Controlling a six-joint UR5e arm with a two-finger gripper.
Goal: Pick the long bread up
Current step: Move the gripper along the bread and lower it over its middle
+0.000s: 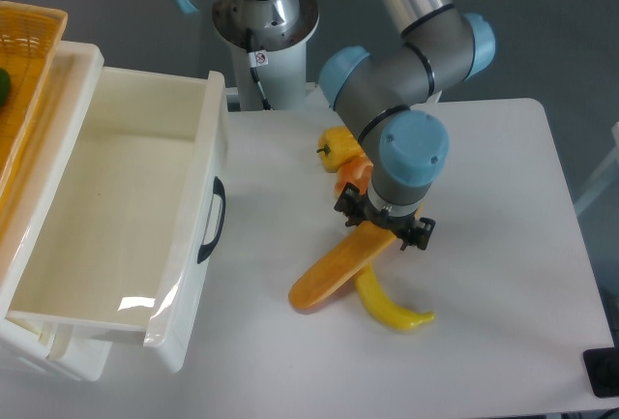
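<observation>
At the surface's middle, the long bread [337,271] lies diagonally, its upper end under the gripper [385,228], its lower end pointing toward 7 o'clock, resting across the banana [390,308]. The jaws are wide open; the placement suggests lining up for a grasp.
</observation>
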